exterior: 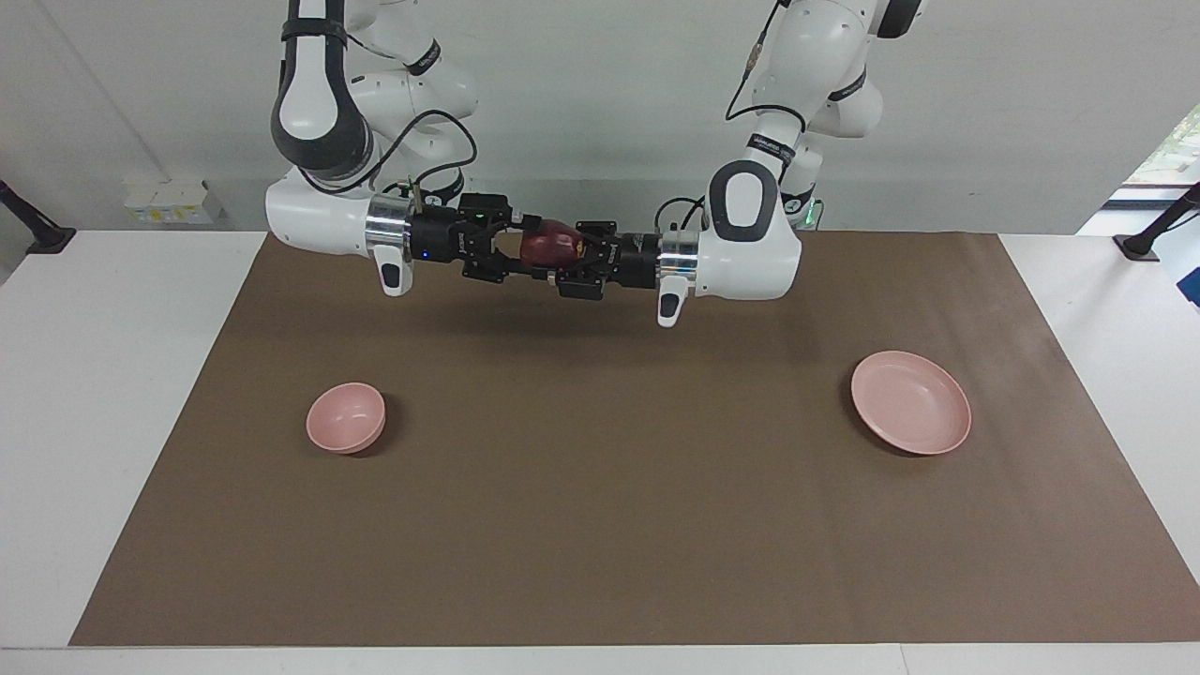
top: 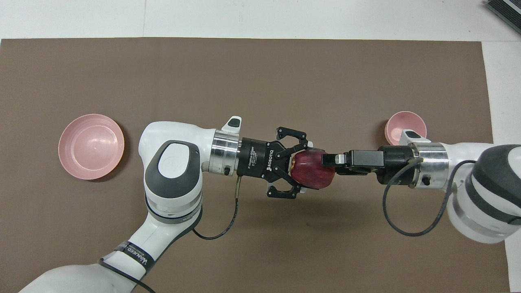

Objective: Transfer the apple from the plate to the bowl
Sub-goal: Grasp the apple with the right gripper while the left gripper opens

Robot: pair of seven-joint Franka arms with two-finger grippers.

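With the left gripper (exterior: 553, 255) clamping the apple (exterior: 547, 247), the right gripper (exterior: 525, 253), spread wide around it, should close firmly before release.

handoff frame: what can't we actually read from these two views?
- Contact between the right claw and the apple: its open fingers straddle the fruit, but the overhead view sees them edge-on and in the facing view the left claw crowds the spot.
- The bowl: in the overhead view the right wrist covers its nearer rim.
- Both arm bases: cut off by the top edge of the facing view and the bottom and right edges of the overhead view.
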